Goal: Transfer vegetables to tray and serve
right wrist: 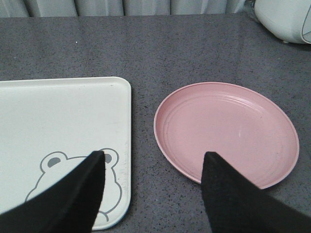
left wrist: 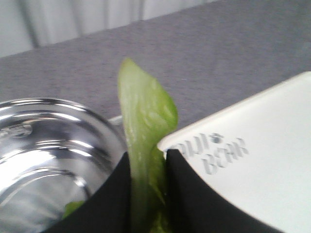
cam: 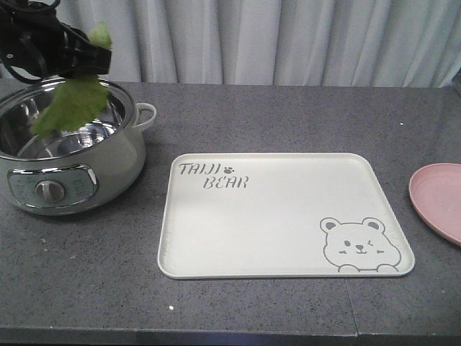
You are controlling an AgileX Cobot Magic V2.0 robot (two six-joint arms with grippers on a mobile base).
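lettuce leaf [left wrist: 146,121] between left fingers [left wrist: 108,204], base unseen

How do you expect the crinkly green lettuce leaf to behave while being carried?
Probably floppy: the crinkly green lettuce leaf droops below the left end effector. Thin, so likely light; it may sway or slip from the pinch.

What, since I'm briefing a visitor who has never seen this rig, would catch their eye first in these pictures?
A bright green lettuce leaf dangles from the left gripper above the steel pot at far left. The big cream tray with its winking bear lies bare in the middle of the dark counter. A pink plate sits at the right edge, and the right gripper, open, looks down on it and the tray's corner.
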